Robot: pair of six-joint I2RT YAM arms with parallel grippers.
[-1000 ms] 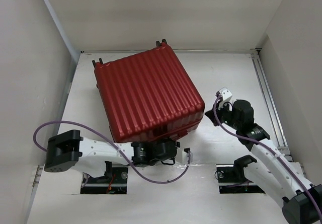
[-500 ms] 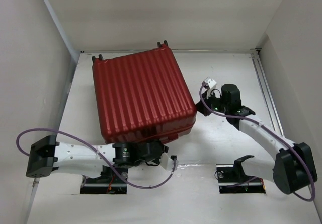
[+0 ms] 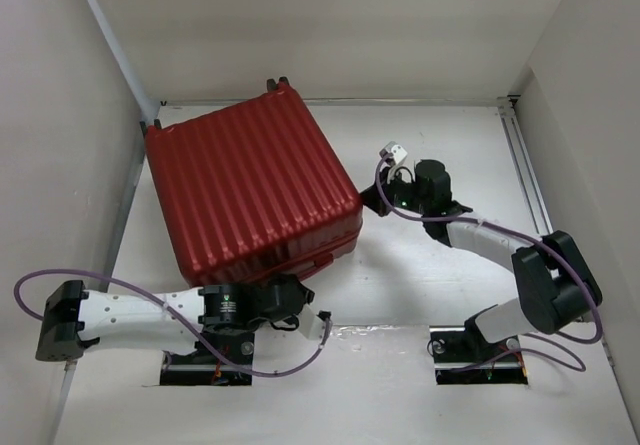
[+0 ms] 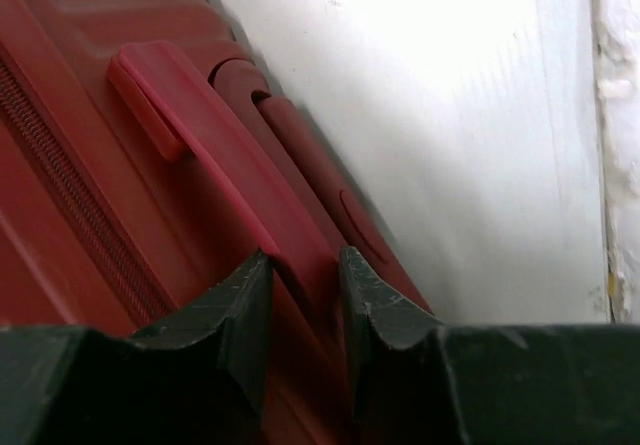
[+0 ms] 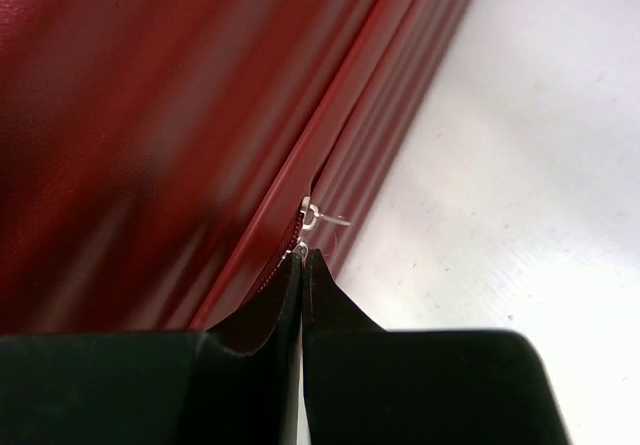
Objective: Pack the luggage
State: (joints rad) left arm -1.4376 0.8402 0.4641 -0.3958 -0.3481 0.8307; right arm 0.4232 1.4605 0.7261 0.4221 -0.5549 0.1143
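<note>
The luggage [image 3: 250, 190] is a dark-red ribbed hard-shell case lying shut on the white table [image 3: 450, 135], toward the back left. My left gripper [image 3: 292, 297] is at its near edge. In the left wrist view the jaws [image 4: 305, 260] are shut on the case's red side handle [image 4: 195, 130], one finger on each side of the bar. My right gripper [image 3: 372, 197] reaches the case's right side. In the right wrist view its fingers [image 5: 303, 255] are shut on a small silver zipper pull [image 5: 299, 249] at the zip seam. A second silver pull [image 5: 325, 218] hangs free just above.
White walls enclose the table on the left, back and right; the case's far left corner is close to the left wall [image 3: 100, 145]. A metal rail [image 3: 530, 180] runs along the right edge. Purple cables [image 3: 300, 360] loop near both arm bases at the near edge.
The luggage has slid left and turned toward the left wall. The left arm has swung left with the handle, and the right arm has stretched left, staying at the zip.
</note>
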